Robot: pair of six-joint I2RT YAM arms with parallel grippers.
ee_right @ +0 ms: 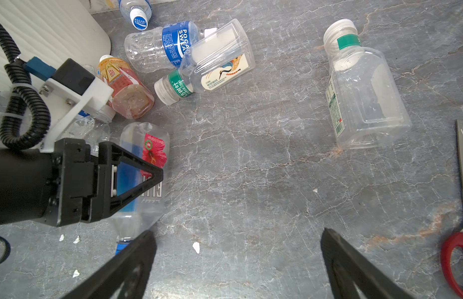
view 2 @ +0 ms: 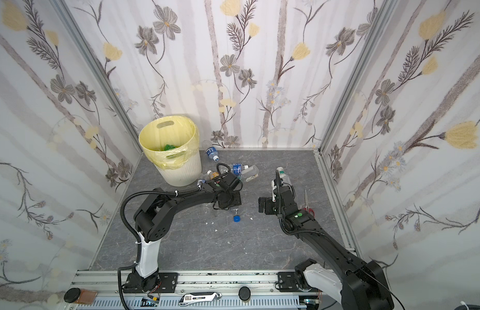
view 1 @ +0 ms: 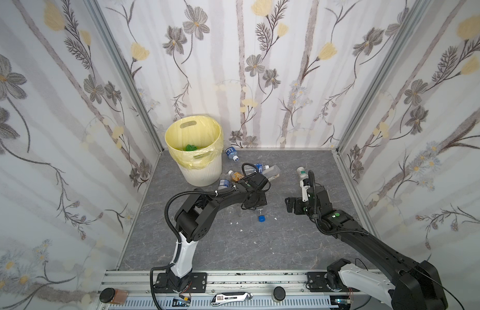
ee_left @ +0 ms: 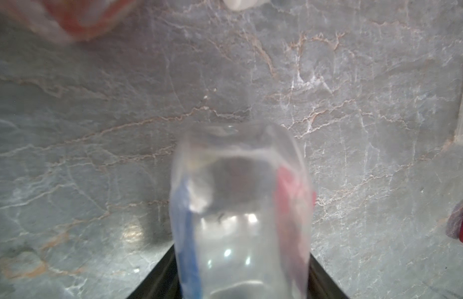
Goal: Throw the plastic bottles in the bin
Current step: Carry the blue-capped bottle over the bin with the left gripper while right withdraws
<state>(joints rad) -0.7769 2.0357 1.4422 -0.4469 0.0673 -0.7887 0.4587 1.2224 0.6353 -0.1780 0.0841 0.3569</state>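
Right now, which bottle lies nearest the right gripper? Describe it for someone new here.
Start at the cream bin in the far left corner; the other bottles crowd near it. Well to their right lies a squarish clear bottle, white-capped with a green neck band, alone.

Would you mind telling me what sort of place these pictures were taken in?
Probably a robot test booth dressed as a room: floral wallpaper panels held in aluminium framing, a grey marble-look floor, and robot arms bolted to a front rail.
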